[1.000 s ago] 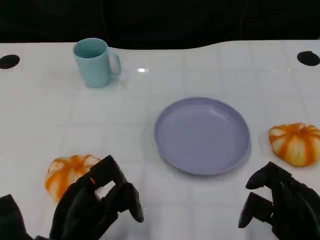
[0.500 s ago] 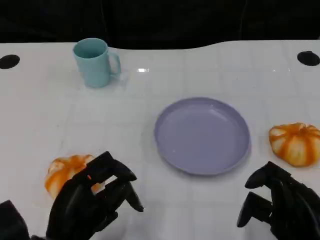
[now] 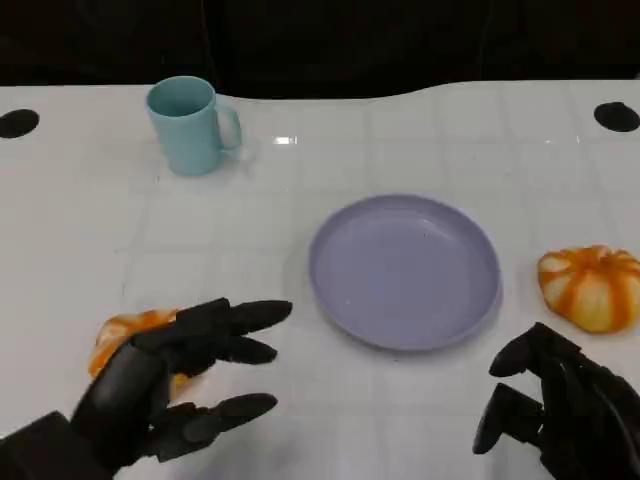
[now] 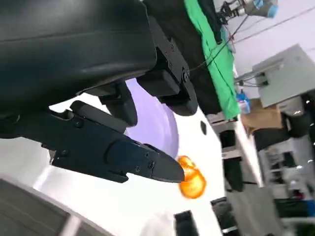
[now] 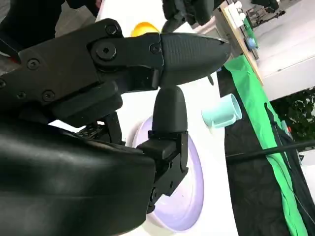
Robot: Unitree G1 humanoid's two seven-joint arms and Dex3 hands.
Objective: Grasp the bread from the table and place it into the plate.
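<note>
Two orange-and-white striped breads lie on the white table. One bread point(image 3: 118, 332) sits at the near left, half hidden behind my left hand point(image 3: 165, 385), whose fingers are spread apart beside and over it, holding nothing. The other bread point(image 3: 591, 287) lies at the right, beyond my right hand point(image 3: 555, 410), which hovers low with loosely bent fingers and nothing in it. The lavender plate point(image 3: 405, 270) rests between them with nothing on it. The left wrist view shows the plate point(image 4: 160, 125) and the right-side bread point(image 4: 192, 183); the right wrist view shows the plate point(image 5: 189, 196) and the left-side bread point(image 5: 144, 28).
A light blue cup point(image 3: 190, 125) stands at the far left, also visible in the right wrist view as the cup point(image 5: 222, 113). Black round holes point(image 3: 17, 122) mark the table's far corners. The table's dark far edge runs behind the cup.
My left hand's fingers have uncurled and spread toward the plate, and the hand has stayed at about the same height over the near-left bread. The right hand has stayed put.
</note>
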